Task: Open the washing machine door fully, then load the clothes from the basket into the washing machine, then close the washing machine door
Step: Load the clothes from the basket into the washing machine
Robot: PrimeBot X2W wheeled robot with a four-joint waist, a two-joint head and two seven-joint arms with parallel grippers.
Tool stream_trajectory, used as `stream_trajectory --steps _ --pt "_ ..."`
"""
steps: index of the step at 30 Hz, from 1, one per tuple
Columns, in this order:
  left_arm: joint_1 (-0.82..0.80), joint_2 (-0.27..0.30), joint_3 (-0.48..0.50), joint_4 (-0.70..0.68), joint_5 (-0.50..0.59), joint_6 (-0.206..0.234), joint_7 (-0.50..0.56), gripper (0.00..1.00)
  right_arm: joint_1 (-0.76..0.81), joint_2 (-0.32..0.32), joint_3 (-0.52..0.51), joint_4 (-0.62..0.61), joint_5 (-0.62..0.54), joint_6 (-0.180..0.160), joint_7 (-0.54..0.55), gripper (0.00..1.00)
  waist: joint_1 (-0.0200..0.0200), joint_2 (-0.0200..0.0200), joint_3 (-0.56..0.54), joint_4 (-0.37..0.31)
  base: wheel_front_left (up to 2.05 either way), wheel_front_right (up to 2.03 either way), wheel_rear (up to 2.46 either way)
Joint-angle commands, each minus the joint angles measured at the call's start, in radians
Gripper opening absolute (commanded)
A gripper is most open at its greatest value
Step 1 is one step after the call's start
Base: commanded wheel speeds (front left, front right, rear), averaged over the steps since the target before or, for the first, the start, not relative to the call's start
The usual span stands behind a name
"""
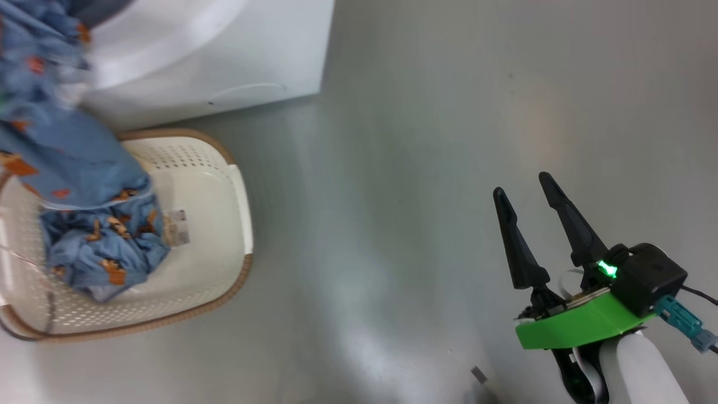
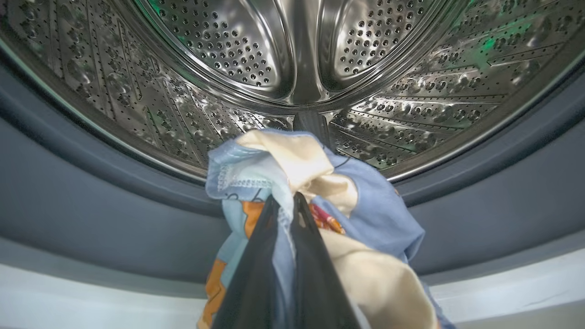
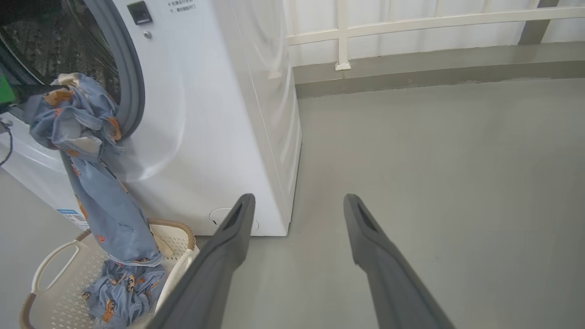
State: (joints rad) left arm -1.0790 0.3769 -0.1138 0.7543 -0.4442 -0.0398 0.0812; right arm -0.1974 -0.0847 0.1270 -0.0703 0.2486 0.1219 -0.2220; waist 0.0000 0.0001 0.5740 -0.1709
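The clothes (image 2: pixel 379 219) are clamped between the closed fingers of the left gripper (image 2: pixel 283 198) at the open mouth of the washing machine (image 3: pixel 219 114), with cloth trailing down into the basket (image 1: pixel 213 179) set just in front of the machine. The right gripper (image 1: pixel 523 186) is held open and empty, off to the machine's side.

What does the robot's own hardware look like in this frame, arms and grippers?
Right gripper: two long black tapered fingers, bright green mount, black module with a green light, teal connector with black cable, white forearm. Left gripper: same dark fingers.
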Motion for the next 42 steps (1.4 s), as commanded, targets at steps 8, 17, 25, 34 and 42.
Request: stream_trajectory --steps 8,17,25,34,42 --pt "-0.177 0.143 0.010 -0.008 0.041 0.008 0.022 0.00 -0.038 0.006 0.059 0.018 0.025 0.009 -0.030 1.00 0.0000 -0.0001 0.108 -0.107 0.00 0.00 0.00" --pt "-0.337 0.198 0.017 -0.003 0.076 0.050 -0.045 0.00 -0.069 0.010 0.081 0.042 0.047 0.009 -0.038 1.00 0.0000 -0.0001 0.149 -0.166 0.00 0.00 0.00" --pt "-0.448 0.243 0.015 -0.030 0.143 0.106 -0.268 0.00 -0.085 0.018 0.088 0.037 0.062 0.009 -0.040 1.00 0.0000 -0.0001 0.179 -0.202 0.00 0.00 0.00" --pt "-0.482 0.255 -0.017 0.104 0.162 0.071 -0.302 0.00 -0.101 0.023 0.097 0.031 0.067 0.009 -0.040 1.00 0.0000 -0.0001 0.206 -0.196 0.00 0.00 0.00" --pt "-0.477 0.227 -0.052 0.212 0.150 0.029 -0.256 0.79 -0.109 0.018 0.093 0.026 0.060 0.009 -0.040 1.00 0.0000 -0.0001 0.208 -0.170 0.00 0.00 0.00"
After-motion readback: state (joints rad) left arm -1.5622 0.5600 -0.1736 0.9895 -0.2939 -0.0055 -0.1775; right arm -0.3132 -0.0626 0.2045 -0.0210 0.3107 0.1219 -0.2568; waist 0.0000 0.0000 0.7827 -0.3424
